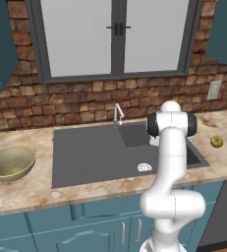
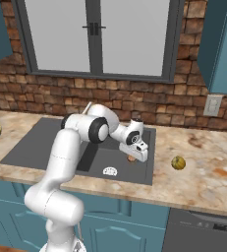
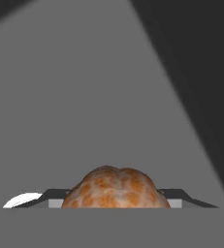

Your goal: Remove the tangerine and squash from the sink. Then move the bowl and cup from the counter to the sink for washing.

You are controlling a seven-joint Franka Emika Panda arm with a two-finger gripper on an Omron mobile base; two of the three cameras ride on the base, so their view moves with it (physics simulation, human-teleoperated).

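Orange tangerine point(image 3: 116, 188) between fingers point(image 3: 179, 194); left base hides it.

White arm point(image 2: 66, 147) rises, elbows forward, wrist bent downward; claw point(image 2: 131, 158) points down, jaws parted either side of the tangerine point(image 3: 116, 188) between its fingertips.

Matt sink, speckled stone tabletop
The sink point(image 1: 95, 157) looks matt dark grey; the tabletop point(image 2: 208, 172) mottled polished stone; the tangerine point(image 3: 116, 190) dimpled orange; the bowl point(image 1: 9, 162) dull brassy.
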